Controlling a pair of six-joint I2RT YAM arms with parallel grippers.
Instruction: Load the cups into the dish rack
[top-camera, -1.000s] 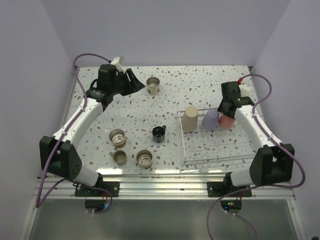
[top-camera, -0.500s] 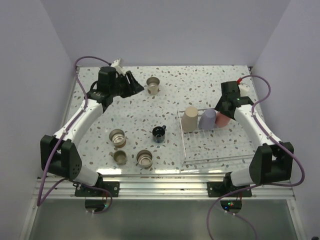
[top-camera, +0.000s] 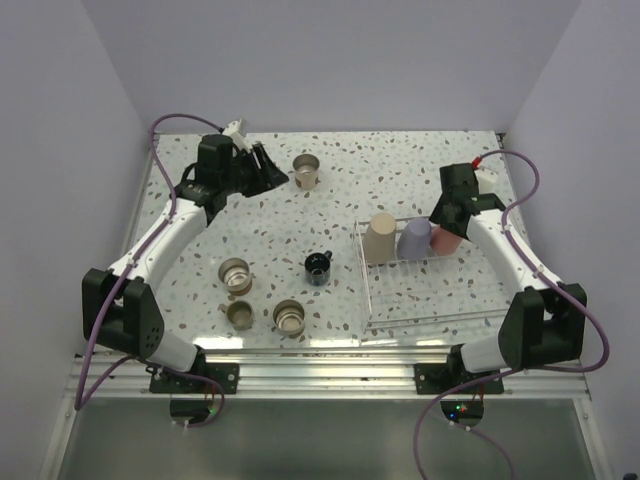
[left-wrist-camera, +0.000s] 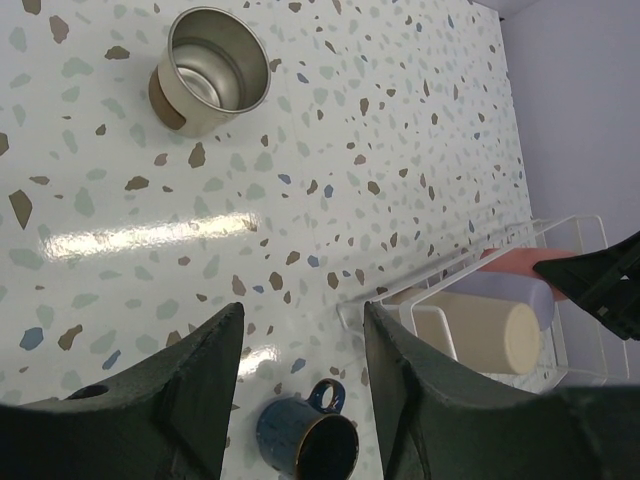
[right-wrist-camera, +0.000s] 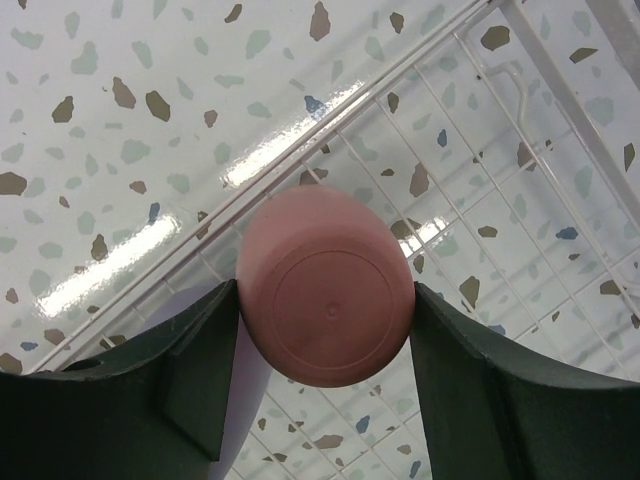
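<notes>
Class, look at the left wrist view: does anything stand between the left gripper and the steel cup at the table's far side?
Nothing visible does. Only bare speckled table lies between the open left gripper and the steel cup.

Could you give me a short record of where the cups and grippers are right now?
rack: rack on the table's right side
in rack: beige cup, lavender cup
right gripper: right gripper shut on coral cup, over the rack beside the lavender cup
left gripper: left gripper open, empty, near far steel cup
on table: mug; near steel cups
</notes>
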